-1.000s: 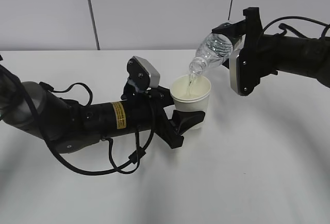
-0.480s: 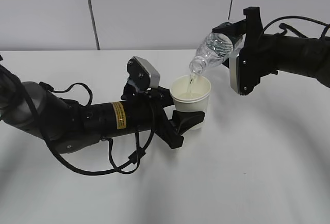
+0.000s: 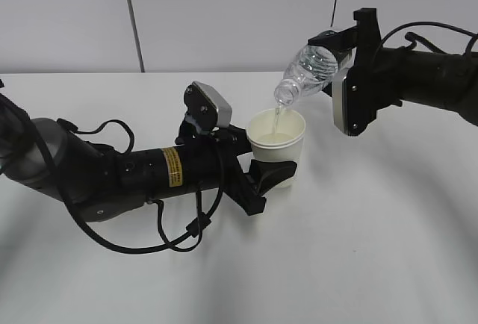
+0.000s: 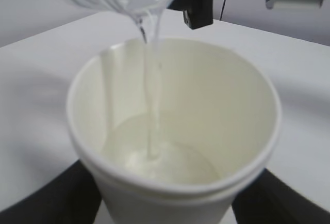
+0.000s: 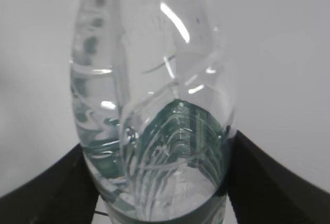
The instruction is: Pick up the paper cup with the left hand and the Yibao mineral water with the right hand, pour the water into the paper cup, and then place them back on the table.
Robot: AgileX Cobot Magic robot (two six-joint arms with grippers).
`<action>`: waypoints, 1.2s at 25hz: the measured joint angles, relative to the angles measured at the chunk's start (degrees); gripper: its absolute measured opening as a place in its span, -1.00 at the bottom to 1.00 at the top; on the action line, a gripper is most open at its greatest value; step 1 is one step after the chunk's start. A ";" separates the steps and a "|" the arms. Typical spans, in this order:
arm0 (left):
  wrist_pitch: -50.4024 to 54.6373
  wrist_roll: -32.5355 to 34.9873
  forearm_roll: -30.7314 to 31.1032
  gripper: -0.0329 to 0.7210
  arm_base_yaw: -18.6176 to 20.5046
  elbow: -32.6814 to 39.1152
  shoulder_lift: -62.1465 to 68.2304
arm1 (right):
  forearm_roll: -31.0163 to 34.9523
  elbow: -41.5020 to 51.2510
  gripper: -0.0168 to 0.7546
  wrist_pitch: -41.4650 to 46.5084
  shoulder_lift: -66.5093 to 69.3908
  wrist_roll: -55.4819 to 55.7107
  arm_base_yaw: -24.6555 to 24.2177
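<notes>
My left gripper [image 3: 270,167] is shut on the white paper cup [image 3: 277,145] and holds it upright, its base showing below the fingers. In the left wrist view the cup [image 4: 206,105] fills the frame with water pooled in its bottom, between my black fingers [image 4: 62,195]. My right gripper [image 3: 336,59] is shut on the clear Yibao mineral water bottle [image 3: 305,74], tilted neck-down over the cup. A thin stream of water falls from its mouth into the cup. The bottle [image 5: 154,121] with its green label fills the right wrist view.
The white table [image 3: 373,249] spreads around both arms. Loose black cables [image 3: 175,238] hang under the left arm. A grey wall stands behind.
The bottle has stayed tilted over the cup and water keeps streaming in. Neither arm has visibly moved.
</notes>
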 joint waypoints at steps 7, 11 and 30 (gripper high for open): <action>0.00 0.00 0.00 0.28 0.00 0.00 0.00 | 0.00 0.00 0.36 0.00 0.00 1.66 0.00; 0.00 0.00 -0.11 0.28 0.00 0.00 0.00 | 0.00 0.00 0.36 0.00 0.00 4.08 0.00; 0.93 0.00 -3.06 0.28 0.05 0.00 0.00 | 0.00 0.00 0.36 0.00 0.00 27.91 0.00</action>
